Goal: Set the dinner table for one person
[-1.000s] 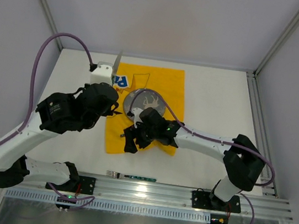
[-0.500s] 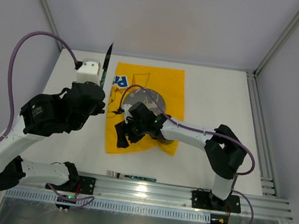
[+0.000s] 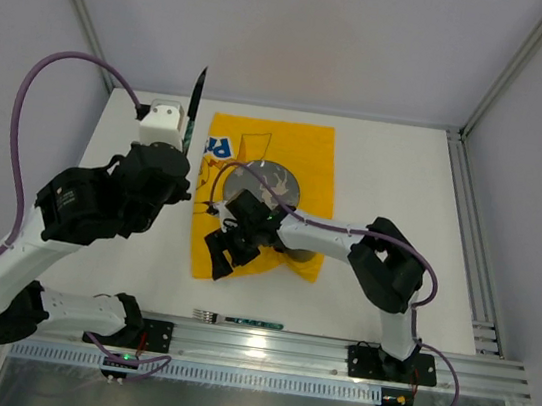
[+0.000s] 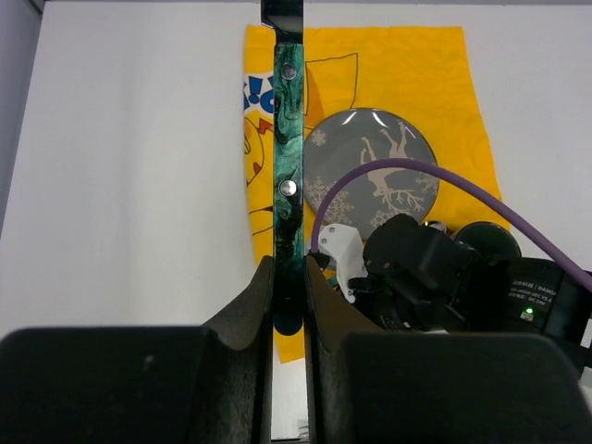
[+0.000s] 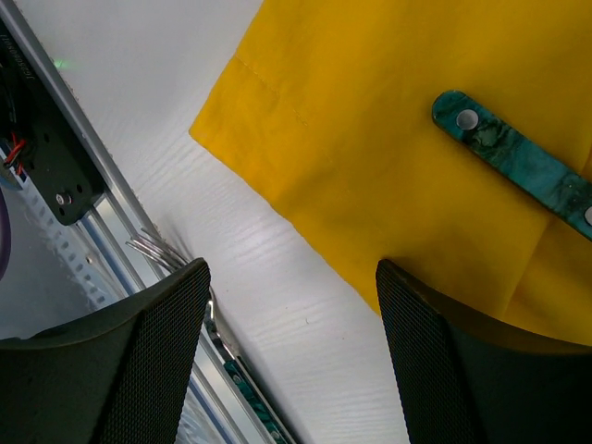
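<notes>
My left gripper (image 3: 182,158) (image 4: 289,277) is shut on the butt of a knife (image 3: 195,102) (image 4: 287,176) with a green marbled handle, held above the dinner table (image 3: 395,180) (image 4: 139,139) with its blade pointing away, over the left edge of a yellow cloth (image 3: 308,153) (image 4: 416,74). A grey plate (image 3: 278,186) (image 4: 370,166) printed with a deer lies on the cloth. My right gripper (image 3: 221,257) (image 5: 291,287) is open and empty over the cloth's (image 5: 370,120) near left corner. A fork (image 3: 235,318) (image 5: 157,248) lies at the table's (image 5: 305,324) front edge.
A second green-handled utensil (image 5: 518,162) lies on the cloth near my right gripper, its head out of frame. The metal rail (image 3: 271,344) runs just in front of the fork. My right arm's forearm (image 3: 346,244) crosses the cloth's near right part.
The left gripper has shifted left with the knife, which has turned edge-on. The right gripper has moved left toward the cloth's near left corner, still open.
</notes>
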Tool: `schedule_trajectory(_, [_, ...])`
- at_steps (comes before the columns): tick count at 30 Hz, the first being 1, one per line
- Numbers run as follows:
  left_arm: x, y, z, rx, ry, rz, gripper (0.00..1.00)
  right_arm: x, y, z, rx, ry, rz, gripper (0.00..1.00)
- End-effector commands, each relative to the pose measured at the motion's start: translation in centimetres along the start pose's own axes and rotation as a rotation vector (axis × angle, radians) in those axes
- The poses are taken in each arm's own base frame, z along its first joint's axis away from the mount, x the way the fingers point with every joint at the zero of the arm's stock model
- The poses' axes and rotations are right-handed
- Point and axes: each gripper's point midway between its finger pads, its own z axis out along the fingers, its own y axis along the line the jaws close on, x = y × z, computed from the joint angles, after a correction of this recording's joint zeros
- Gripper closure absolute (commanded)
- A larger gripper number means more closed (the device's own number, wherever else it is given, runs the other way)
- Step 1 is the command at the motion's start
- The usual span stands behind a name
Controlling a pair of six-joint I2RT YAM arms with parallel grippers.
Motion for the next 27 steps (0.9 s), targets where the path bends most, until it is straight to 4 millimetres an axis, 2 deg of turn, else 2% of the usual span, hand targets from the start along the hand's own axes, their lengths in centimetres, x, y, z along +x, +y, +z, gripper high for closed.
schedule_trajectory(1, [-2.2,-0.4,-0.2,0.014,-0.066,-0.057,1.00,-2.2,1.4,0.1,-0.044,-0.032,-0.051,0.23])
schedule_trajectory(7, [-2.2,-0.4,-0.3,0.016,-0.064,-0.059,1.00,-2.9,2.0,1.1,-0.085,-0.014,-0.036,0.23])
schedule_trajectory(13, [-3.3,0.5,-1.0,0.004,-0.090,-0.064,1.00,-3.0,3.2,2.4,-0.129,0.037,-0.040,0.23])
schedule_trajectory(23, [-4.8,1.6,-1.9,-0.022,-0.126,-0.062,1.00,-1.9,2.4,2.8,-0.094,0.088,-0.042,0.23])
schedule_trajectory(27, [-4.9,1.6,-2.0,-0.016,-0.128,-0.072,1.00,-1.9,2.7,3.1,-0.116,0.104,-0.038,0.23])
